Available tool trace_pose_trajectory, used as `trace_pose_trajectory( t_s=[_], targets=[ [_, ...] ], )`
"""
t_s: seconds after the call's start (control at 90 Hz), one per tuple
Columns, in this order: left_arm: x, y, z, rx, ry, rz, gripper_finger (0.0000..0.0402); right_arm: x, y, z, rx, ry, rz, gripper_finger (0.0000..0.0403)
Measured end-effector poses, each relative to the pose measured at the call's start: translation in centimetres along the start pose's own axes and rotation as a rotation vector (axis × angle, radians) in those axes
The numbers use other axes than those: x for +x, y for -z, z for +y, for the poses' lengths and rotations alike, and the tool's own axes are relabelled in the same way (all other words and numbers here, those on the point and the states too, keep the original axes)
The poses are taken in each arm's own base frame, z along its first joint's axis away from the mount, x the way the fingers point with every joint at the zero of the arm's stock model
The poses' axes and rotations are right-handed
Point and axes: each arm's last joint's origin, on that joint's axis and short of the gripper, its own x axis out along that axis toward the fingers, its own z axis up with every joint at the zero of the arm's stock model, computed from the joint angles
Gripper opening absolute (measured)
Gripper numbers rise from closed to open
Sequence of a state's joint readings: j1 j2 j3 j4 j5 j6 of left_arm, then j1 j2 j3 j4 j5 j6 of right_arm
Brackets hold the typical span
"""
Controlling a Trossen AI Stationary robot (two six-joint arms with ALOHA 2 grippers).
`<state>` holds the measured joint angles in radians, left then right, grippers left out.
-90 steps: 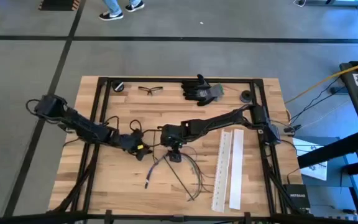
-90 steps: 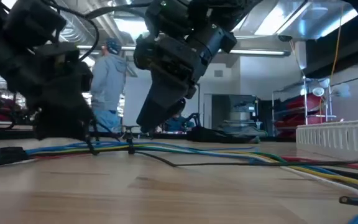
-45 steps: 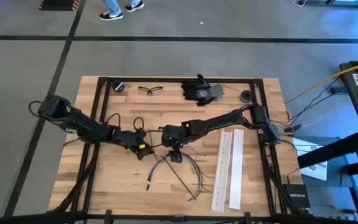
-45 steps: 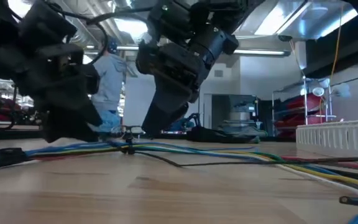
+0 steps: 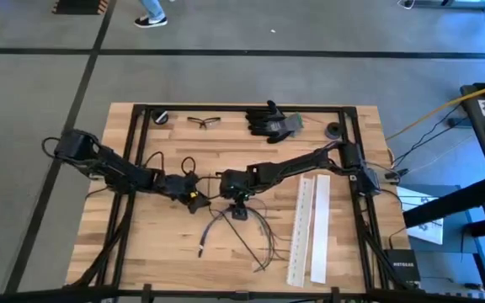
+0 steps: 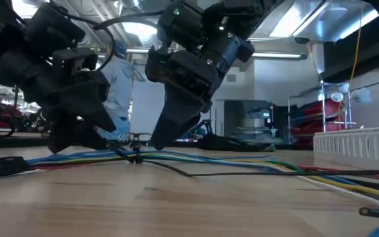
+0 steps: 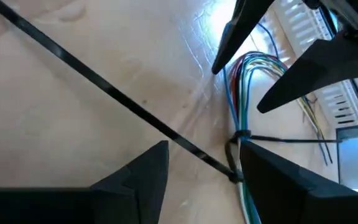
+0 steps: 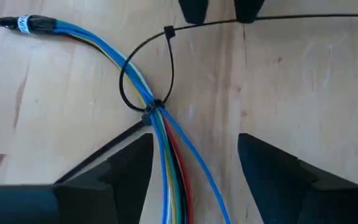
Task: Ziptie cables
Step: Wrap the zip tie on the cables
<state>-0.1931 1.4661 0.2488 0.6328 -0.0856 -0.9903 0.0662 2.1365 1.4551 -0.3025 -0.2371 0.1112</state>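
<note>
The cables (image 8: 166, 143) are a bundle of blue, red, green and yellow wires lying on the table's middle (image 5: 226, 225). One end carries a white label (image 8: 27, 23). A black zip tie (image 8: 151, 109) is drawn tight around them, and a second one forms a loose loop (image 8: 143, 68) with a long tail (image 7: 98, 87). My left gripper (image 7: 201, 146) is open, low over the table, its fingers either side of that tail. My right gripper (image 8: 194, 140) is open too and points down, astride the bundle just beyond the tight tie. My left gripper has one finger (image 7: 260, 168) right beside the zip tie's head (image 7: 234, 177); I cannot tell whether it touches. My right gripper has the cables running between its spread fingers (image 8: 129, 162); I cannot tell whether either finger touches them.
Two long white strips, one perforated and one plain, lie to the right of the cables. Black gloves (image 5: 272, 123), safety glasses (image 5: 204, 121) and a small black part (image 5: 333, 130) sit along the far edge. A black frame (image 5: 137, 151) borders the table. A person (image 6: 118, 85) stands beyond it.
My left gripper has moved toward the table's right edge, along the bundle, closer to my right gripper. My right gripper has stayed over the cables.
</note>
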Motion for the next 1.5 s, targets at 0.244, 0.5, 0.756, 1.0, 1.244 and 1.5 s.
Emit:
trace_pose_trajectory(
  t_s=[0.244, 0.5, 0.756, 1.0, 1.244, 1.5],
  targets=[
    [1.7, -0.2, -0.5, 0.071, -0.029, -0.001, 0.0182, 0.0, -0.2, 0.0, -0.006, -0.002, -0.017, 0.0223],
    [2.6, -0.5, -1.0, 0.257, -0.037, 0.001, 0.0059, 0.1, 0.0, 0.5, -0.032, -0.056, 0.001, 0.0221],
    [1.0, -1.6, -2.8, 0.328, 0.023, -0.095, 0.0001, 0.6, 0.6, 2.8, -0.081, -0.117, 0.038, 0.0178],
    [-0.8, -1.8, -4.6, 0.379, 0.062, -0.177, 0.0, 0.5, 0.9, 4.4, -0.112, -0.057, 0.036, 0.0165],
    [-1.3, -1.4, -5.2, 0.408, 0.027, -0.248, 0.0, -4.3, -1.1, 5.5, -0.138, 0.034, -0.082, 0.0165],
    [-1.3, -1.5, -5.2, 0.394, -0.008, -0.29, 0.0, -5.1, -1.9, 5.6, -0.119, 0.07, -0.166, 0.0165]
  ],
)
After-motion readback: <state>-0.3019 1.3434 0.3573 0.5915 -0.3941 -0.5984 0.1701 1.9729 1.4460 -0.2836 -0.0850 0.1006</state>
